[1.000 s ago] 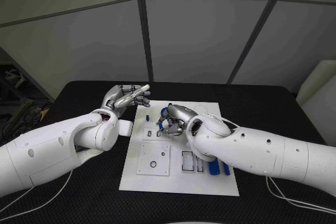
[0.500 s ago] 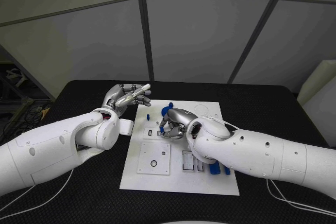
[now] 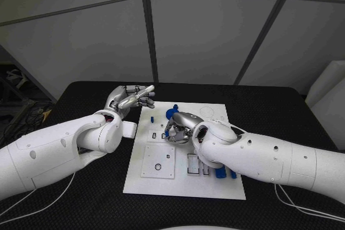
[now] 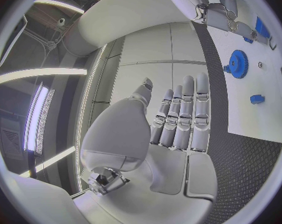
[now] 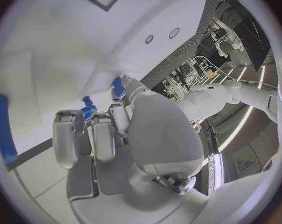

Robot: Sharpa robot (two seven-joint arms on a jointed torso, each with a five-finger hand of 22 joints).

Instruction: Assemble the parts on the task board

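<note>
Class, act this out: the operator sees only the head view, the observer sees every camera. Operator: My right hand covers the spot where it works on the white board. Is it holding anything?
Observer: Yes. The right wrist view shows the right hand pinching a small blue part between its fingertips, just above the board.
Operator: And the left hand's palm, which faces away from me?
Observer: The left wrist view shows the left hand holding nothing, its fingers straight and side by side.
</note>
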